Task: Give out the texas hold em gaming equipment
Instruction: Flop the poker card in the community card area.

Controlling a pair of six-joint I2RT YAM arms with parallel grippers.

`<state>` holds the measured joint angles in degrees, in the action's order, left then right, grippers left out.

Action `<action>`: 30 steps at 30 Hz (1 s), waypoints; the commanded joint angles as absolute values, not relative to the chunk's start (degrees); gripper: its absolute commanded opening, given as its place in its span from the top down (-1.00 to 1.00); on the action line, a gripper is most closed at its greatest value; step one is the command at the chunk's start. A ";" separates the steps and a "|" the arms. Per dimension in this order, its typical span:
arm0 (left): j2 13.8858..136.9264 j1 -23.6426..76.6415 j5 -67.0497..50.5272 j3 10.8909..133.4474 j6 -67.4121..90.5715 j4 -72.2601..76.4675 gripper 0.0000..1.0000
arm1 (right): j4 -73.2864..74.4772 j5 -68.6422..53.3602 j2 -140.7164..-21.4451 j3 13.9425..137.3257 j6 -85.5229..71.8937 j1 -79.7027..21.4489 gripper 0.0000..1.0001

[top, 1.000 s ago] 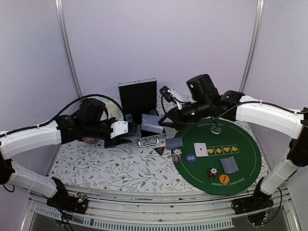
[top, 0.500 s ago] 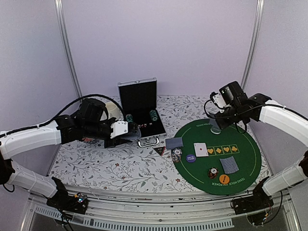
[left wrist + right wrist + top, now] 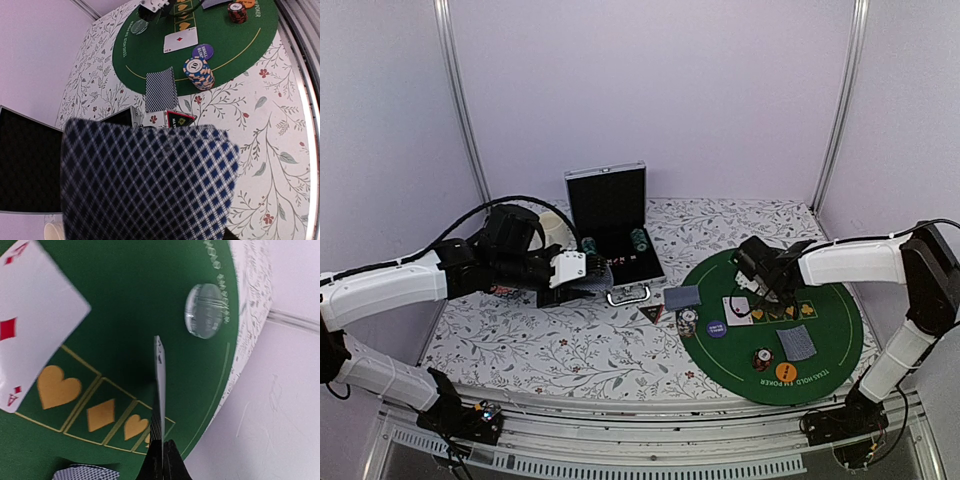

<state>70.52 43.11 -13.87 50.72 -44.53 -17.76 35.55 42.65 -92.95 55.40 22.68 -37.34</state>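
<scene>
My left gripper (image 3: 582, 285) hovers left of the case, shut on a deck of blue-checked playing cards (image 3: 150, 180) that hides its fingers. My right gripper (image 3: 162, 452) is shut on a single card (image 3: 159, 390), held edge-on low over the green mat (image 3: 825, 325) and its row of gold suit boxes (image 3: 100, 415). An ace of diamonds (image 3: 737, 311) lies face up there. Face-down cards (image 3: 682, 297) (image 3: 796, 343), two chip stacks (image 3: 688, 322) (image 3: 762, 358), a purple disc (image 3: 716, 327), an orange disc (image 3: 785, 372) and a dark triangular marker (image 3: 652, 313) lie around it.
An open metal case (image 3: 610, 215) with chips (image 3: 638, 240) inside stands at the back centre, its handle (image 3: 628, 294) facing forward. A cream mug (image 3: 558, 228) sits behind the left arm. A clear disc (image 3: 206, 310) rests near the mat's far rim. The floral cloth (image 3: 550, 345) covers the table.
The right arm left the deck held by the left gripper with one card, swung to the mat's far side, then came down over the suit row. The left arm stayed still.
</scene>
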 commanded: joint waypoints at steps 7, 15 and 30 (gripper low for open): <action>70.22 43.74 -14.06 50.87 -44.60 -16.70 0.17 | 33.54 29.09 -95.47 51.57 31.06 -40.17 0.95; 70.49 43.72 -14.11 51.00 -44.58 -16.71 0.17 | 32.43 27.49 -95.52 49.43 34.50 -41.19 0.95; 70.32 43.73 -13.89 50.89 -44.64 -16.70 0.17 | 28.40 27.98 -93.41 46.86 41.12 -41.51 0.85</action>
